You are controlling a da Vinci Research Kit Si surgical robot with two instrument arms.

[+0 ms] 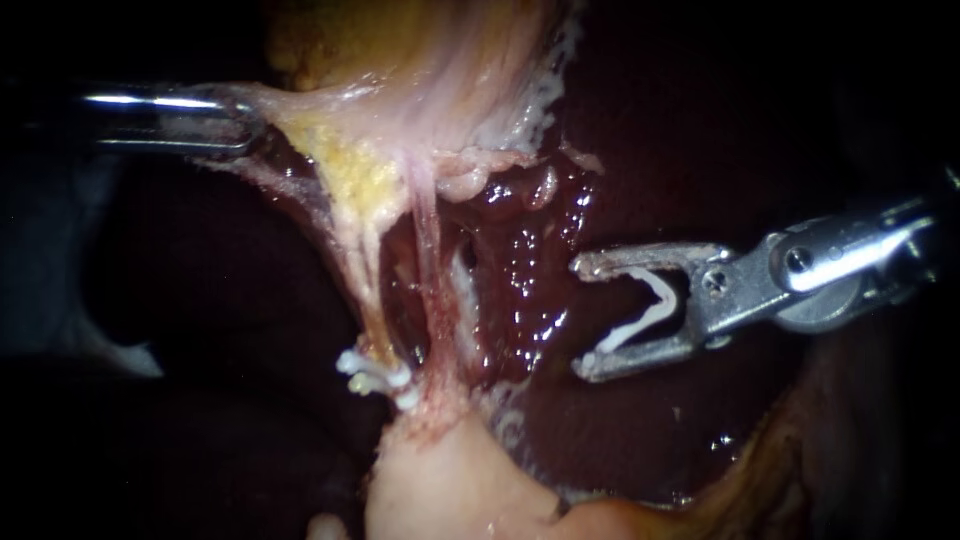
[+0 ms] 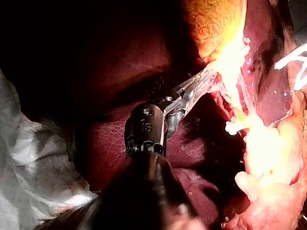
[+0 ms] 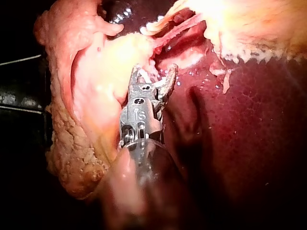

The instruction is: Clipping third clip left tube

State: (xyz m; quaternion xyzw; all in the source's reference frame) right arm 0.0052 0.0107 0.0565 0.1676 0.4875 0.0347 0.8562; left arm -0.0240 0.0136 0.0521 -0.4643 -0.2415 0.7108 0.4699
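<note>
Right instrument (image 1: 583,318) holds clip (image 1: 650,308); pale taut left tube (image 1: 362,285) seemingly clipped.

Left instrument (image 2: 200,79), jaws tight on pale tissue (image 2: 228,57)

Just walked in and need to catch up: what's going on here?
The left instrument grips the tissue and holds it taut. The right instrument holds a white clip between its jaws, over the liver, short of the left tube. That tube already carries clips lower down.
</note>
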